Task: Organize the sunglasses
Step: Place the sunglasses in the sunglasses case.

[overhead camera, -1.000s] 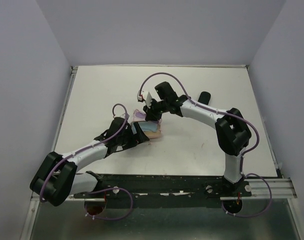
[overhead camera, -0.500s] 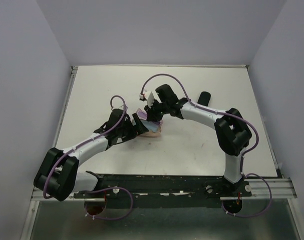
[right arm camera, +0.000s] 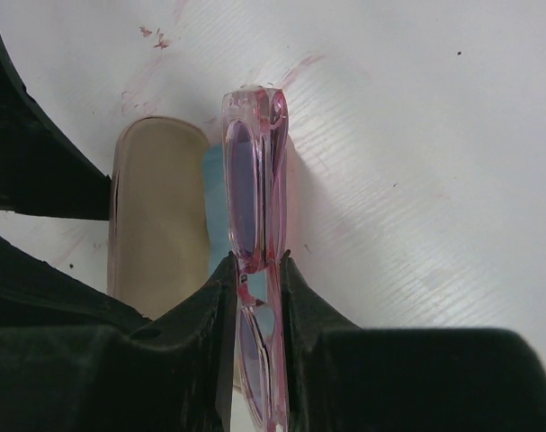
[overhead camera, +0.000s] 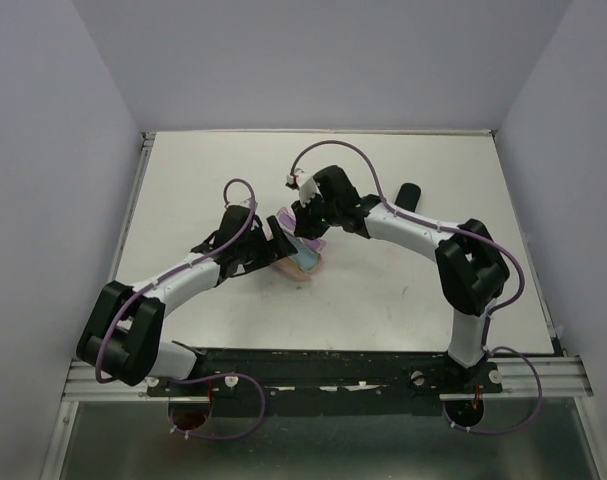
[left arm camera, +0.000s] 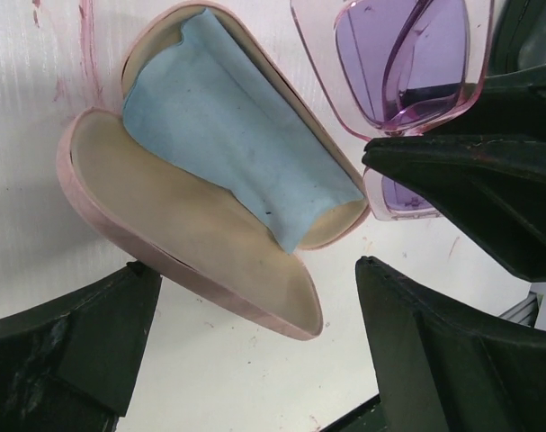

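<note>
My right pincer (right arm camera: 257,265) is clamped on the pale pink-purple translucent plastic sunglasses (right arm camera: 255,180). They are folded, and I pinch them flat-side to flat-side near the middle of the frame. I judge them light and stiff but brittle at the hinges, and the smooth plastic looks slippery, so a moderate squeeze across the stacked lens and arm seems right, not a hold on a thin arm alone. They hang edge-on above the white table (right arm camera: 416,135), just beside the open oblong pink clamshell case with a beige lining (left arm camera: 201,261). Whether they touch its rim I cannot tell. Their long axis runs crosswise to my fingers and roughly parallel to the length of the case, with the lens faces turned sideways toward my pads. A light blue soft cloth (left arm camera: 228,135) lies in one half of the case. My left pincer (left arm camera: 255,360) stands wide apart and straddles the case, gripping nothing.
</note>
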Robot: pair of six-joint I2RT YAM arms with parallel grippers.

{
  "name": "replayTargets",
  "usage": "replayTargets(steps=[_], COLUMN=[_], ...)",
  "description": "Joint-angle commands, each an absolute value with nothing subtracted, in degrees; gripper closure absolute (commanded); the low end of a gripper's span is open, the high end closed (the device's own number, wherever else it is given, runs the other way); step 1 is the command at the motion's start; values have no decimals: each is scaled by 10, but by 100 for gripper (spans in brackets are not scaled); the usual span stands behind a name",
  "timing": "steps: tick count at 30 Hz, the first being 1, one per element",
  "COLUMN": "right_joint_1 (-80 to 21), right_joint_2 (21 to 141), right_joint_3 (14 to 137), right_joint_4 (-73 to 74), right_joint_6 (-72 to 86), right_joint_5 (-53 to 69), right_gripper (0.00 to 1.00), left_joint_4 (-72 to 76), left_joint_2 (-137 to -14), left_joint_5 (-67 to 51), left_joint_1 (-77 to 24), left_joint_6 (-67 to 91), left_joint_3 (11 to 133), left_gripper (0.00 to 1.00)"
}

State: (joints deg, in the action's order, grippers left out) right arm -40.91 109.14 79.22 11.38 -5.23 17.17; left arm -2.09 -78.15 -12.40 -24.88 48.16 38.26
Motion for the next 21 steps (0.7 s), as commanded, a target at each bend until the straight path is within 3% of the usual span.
replayTargets(steps=[1, 21], right_joint_1=[-409, -410], right_joint_2=[1079, 1150], right_joint_3=[798, 839], right_joint_4=[126, 182], right_joint_6=[31, 185], right_joint_5=[160, 164], right_gripper=[77, 75], left_joint_4=[-31, -17], left_joint_2=[-793, -809], left_joint_5=[-115, -138], left_joint_1=[-244, -243], left_joint_6=[461, 454], left_joint_3=[410, 425], left_gripper=[2, 2])
